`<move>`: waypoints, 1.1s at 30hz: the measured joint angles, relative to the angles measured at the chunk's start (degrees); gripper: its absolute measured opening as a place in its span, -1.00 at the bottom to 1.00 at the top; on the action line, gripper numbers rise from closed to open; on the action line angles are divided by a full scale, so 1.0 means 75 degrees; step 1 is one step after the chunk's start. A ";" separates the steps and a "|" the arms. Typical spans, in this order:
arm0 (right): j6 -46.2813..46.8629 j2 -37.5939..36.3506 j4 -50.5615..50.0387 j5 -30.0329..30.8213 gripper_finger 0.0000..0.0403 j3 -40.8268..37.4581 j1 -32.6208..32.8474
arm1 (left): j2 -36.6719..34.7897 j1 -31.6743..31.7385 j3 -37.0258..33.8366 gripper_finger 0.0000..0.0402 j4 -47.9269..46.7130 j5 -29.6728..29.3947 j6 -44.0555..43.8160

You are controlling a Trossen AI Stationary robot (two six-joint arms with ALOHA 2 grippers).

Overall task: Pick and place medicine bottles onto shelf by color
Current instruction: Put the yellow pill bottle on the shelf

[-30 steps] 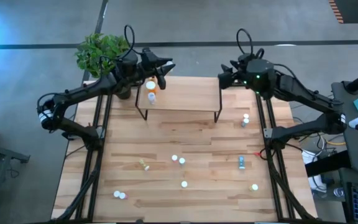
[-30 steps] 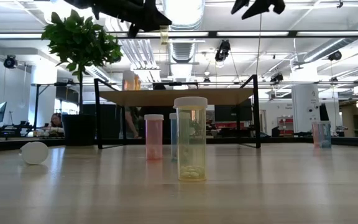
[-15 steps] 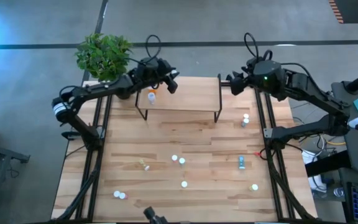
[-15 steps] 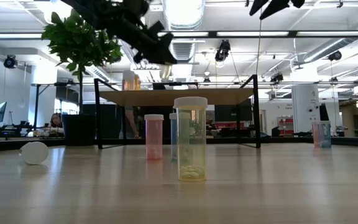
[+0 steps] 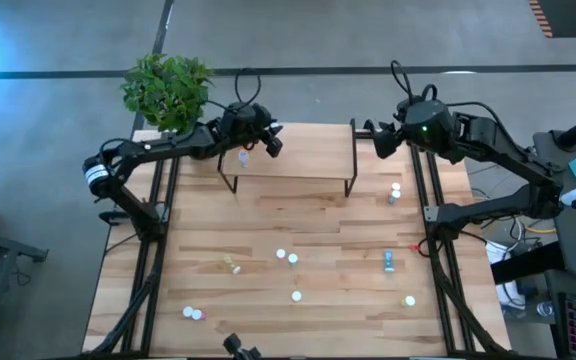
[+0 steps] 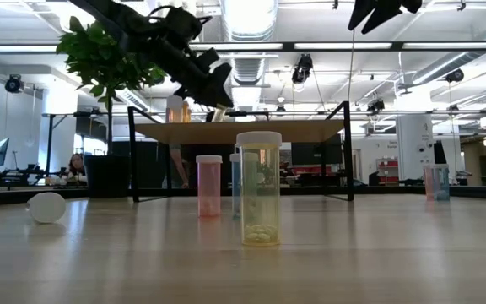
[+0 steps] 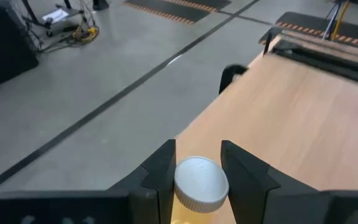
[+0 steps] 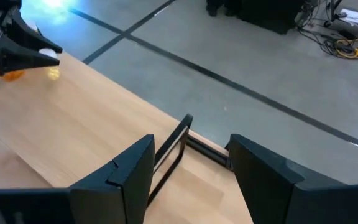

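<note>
Left wrist view shows you the left gripper (image 7: 196, 180) closed around a yellow medicine bottle (image 7: 199, 183) with a white cap, at the left end of the shelf (image 5: 303, 150). Your right gripper (image 8: 188, 171) hangs open and empty over the shelf's right end. Other bottles (image 5: 388, 261) dot the bench (image 5: 318, 225).

A leafy potted plant (image 5: 166, 88) sits at the table's (image 5: 268, 230) far left corner, green and bushy. Beyond the plant (image 6: 108, 59), across the room, a person (image 6: 78, 164) sits at a desk. Behind the table, a dark line (image 5: 298, 72) crosses the grey floor (image 5: 298, 35).
</note>
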 joint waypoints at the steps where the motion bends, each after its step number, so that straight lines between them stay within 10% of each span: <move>1: 0.0000 -0.0007 0.0009 -0.0002 0.00 0.0000 0.0000 | -0.0041 0.0000 -0.0144 -0.52 0.0204 -0.0001 -0.0004; 33: -0.0032 0.0113 0.0498 0.0062 0.00 0.0000 -0.0006 | -0.0443 0.0166 -0.1285 -0.52 0.1826 -0.0368 -0.0010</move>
